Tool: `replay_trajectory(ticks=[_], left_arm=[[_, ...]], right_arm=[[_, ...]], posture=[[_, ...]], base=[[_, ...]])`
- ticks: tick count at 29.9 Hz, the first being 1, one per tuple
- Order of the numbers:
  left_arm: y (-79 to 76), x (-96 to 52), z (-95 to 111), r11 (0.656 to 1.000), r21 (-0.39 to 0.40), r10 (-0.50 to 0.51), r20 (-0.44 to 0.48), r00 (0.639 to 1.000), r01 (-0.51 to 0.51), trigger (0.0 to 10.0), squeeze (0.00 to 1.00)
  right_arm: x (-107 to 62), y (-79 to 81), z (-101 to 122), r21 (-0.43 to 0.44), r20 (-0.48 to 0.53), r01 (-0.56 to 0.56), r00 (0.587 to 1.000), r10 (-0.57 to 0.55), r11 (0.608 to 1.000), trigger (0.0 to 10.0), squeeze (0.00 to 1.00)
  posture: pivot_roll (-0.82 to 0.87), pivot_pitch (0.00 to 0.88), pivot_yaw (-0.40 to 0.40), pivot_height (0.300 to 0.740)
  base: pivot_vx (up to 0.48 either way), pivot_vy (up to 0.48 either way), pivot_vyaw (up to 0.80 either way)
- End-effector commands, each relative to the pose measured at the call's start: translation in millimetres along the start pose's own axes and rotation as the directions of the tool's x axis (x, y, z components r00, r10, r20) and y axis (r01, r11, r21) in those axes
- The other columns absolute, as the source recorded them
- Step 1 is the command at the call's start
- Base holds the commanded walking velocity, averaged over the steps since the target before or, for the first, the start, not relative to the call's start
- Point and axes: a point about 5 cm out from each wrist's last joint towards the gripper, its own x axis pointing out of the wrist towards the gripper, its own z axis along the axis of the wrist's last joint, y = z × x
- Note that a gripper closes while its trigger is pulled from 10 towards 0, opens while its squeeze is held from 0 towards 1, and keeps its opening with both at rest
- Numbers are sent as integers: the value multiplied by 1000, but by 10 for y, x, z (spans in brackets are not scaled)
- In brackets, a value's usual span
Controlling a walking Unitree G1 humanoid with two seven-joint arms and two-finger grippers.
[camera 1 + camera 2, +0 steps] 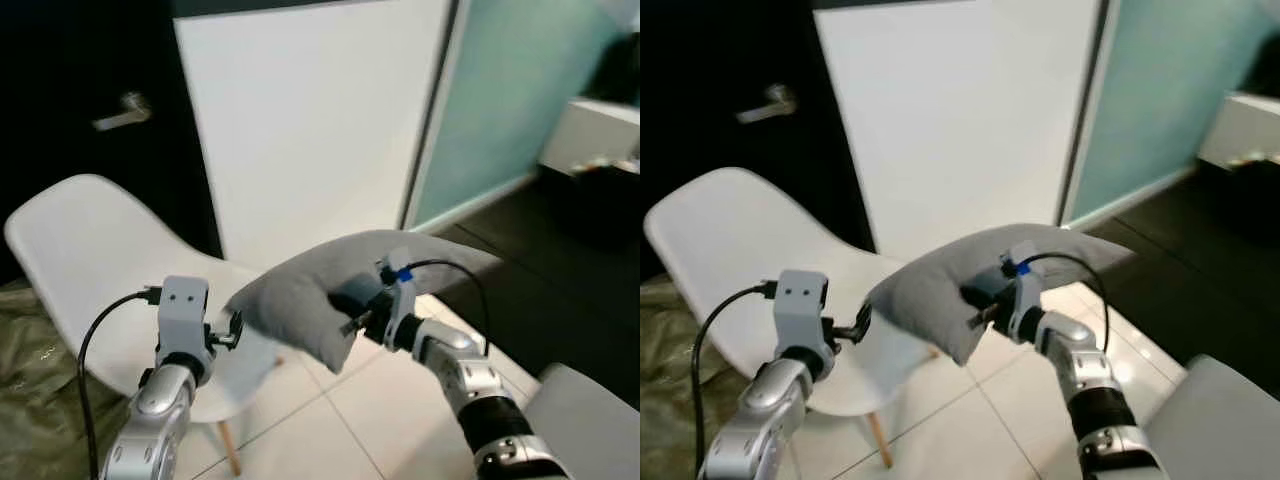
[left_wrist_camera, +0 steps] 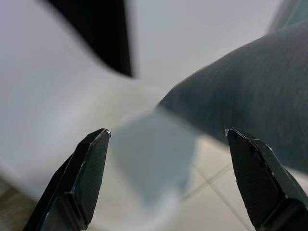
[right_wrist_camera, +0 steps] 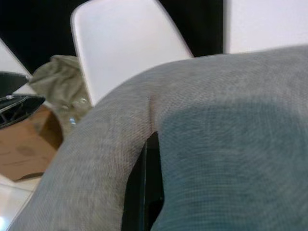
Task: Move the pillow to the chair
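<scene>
In the left eye view, I am holding the soft grey fabric pillow [image 1: 330,295] in mid-frame with my right jaws [image 1: 352,318] clenched into its lower edge, so it is hanging in the air above the pale tiled floor [image 1: 370,420]. The pillow's left corner is reaching over the front edge of the white moulded plastic chair [image 1: 90,265], which is sitting in the left half of the frame before a black door with a silver lever handle [image 1: 122,112]. My left jaws [image 1: 232,330] are hovering just beside that corner, spread and gripping nothing. A crumpled olive-green cloth [image 1: 30,370] is lying at the lower left, behind the chair.

In the right eye view, the same layout is showing, with a white wall panel [image 1: 960,110] standing behind the pillow.

In the left wrist view, my two black fingers [image 2: 82,178] are standing wide apart, with the grey pillow at the upper right and the chair's white seat blurred beyond.

In the right wrist view, the pillow is spreading across most of the frame, one black finger [image 3: 147,192] is pressing into its fabric, and the chair back is standing at the upper left.
</scene>
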Motion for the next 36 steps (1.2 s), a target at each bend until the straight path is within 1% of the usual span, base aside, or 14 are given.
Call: replay_trajectory(ticks=[1, 7, 8, 10, 12, 13, 14, 19, 21, 26, 28, 33, 35, 36], left_arm=[[59, -11, -5, 1000, 5, 19, -9, 1000, -19, 10000, 0], [68, -10, -4, 1000, 6, 24, -11, 1000, -24, 10000, 0], [59, 0, -3, 1000, 4, 19, -14, 1000, -19, 10000, 0], [56, 2, -3, 1000, 4, 18, -15, 1000, -17, 10000, 0], [46, 9, -5, 1000, 8, 16, -23, 1000, -16, 10000, 0], [46, 12, -7, 1000, 11, 17, -26, 1000, -17, 10000, 0], [50, 12, -8, 1000, 13, 20, -30, 999, -20, 10000, 0], [57, 10, -8, 1000, 12, 25, -32, 999, -24, 10000, 0], [67, 9, -4, 1000, 12, 29, -32, 999, -29, 10000, 0], [70, 11, 12, 999, 12, 32, -28, 999, -32, 10000, 0], [63, 19, 29, 999, 13, 31, -25, 999, -31, 10000, 0], [56, 22, 38, 999, 15, 29, -23, 999, -28, 10000, 0], [43, 26, 53, 1000, 17, 24, -19, 1000, -24, 10000, 0], [43, 26, 53, 1000, 17, 24, -19, 1000, -24, 10000, 0]], right_arm=[[89, 98, 183, -51, 64, -55, 996, 58, 997, 10000, 0], [85, 99, 175, -55, 55, -58, 997, 61, 997, 10000, 0], [88, 63, 116, -66, -1, -27, 1000, 27, 997, 10000, 0], [88, 52, 100, -70, -16, -18, 1000, 17, 997, 10000, 0], [94, -7, 73, -39, -30, 44, 998, -46, 998, 10000, 0], [99, -37, 56, -53, -57, 75, 995, -78, 996, 10000, 0], [105, -80, 32, -95, -105, 117, 986, -127, 989, 10000, 0], [111, -113, 27, -124, -131, 152, 977, -168, 981, 10000, 0], [113, -147, 52, -85, -130, 173, 974, -183, 981, 10000, 0], [116, -162, 80, -47, -120, 176, 976, -180, 983, 10000, 0], [127, -150, 86, -25, -117, 165, 979, -167, 986, 10000, 0], [144, -134, 82, -5, -118, 152, 981, -151, 988, 10000, 0], [188, -87, 90, 39, -105, 114, 988, -109, 993, 10000, 0], [188, -87, 90, 39, -105, 114, 988, -109, 993, 10000, 0]], posture=[[-136, 0, -29, 740], [-138, 0, -28, 740], [-137, 0, -28, 740], [-137, 0, -28, 740], [-132, 0, -30, 740], [-132, 0, -31, 740], [-131, 0, -31, 740], [-130, 0, -33, 735], [-129, 0, -34, 725], [-128, 0, -35, 710], [-127, 0, -35, 700], [-126, 0, -36, 690], [-123, 0, -36, 680], [-123, 0, -36, 680]], base=[[431, 0, 794], [407, 0, 794], [277, 0, 794], [277, 0, 794], [0, 0, 0], [0, 0, 0], [0, 0, 0], [0, 0, 0], [0, 0, 0], [0, 0, 0], [0, 0, 0], [0, 0, 0], [0, 0, 0], [0, 0, 0]])
